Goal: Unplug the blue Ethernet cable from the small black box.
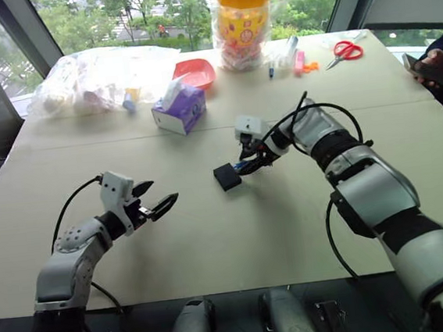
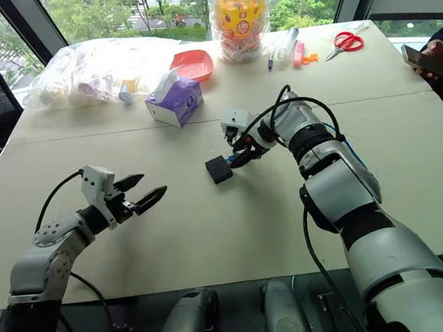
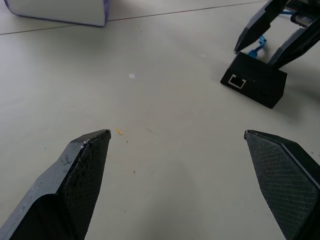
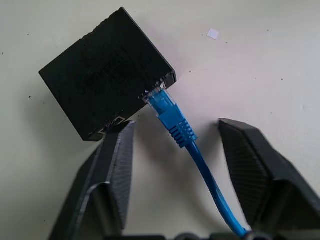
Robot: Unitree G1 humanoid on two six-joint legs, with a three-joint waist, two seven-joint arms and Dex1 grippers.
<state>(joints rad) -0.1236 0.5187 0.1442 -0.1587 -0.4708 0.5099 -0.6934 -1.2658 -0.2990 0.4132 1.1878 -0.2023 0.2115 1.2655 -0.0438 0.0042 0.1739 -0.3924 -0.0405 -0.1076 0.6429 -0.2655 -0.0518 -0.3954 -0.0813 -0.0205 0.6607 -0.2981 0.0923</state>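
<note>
the right pincer [image 4: 172, 165] sits low over the surface [image 1: 213, 237] with its fingers parted either side of the blue cable [image 4: 200, 160], just behind the plug, gripping nothing yet; the plug is seated in a port of the small black box [image 4: 100, 85], which lies flat mid-surface. this looks like the grasp step, so next the fingers should close on the plug boot and pull straight out. the left pincer [image 1: 155, 197] hovers released, well apart from the box, and might be needed to steady it.

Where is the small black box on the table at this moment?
In the left eye view the small black box lies on the beige table near its middle, right at the right tool, with the purple tissue box farther back.
</note>
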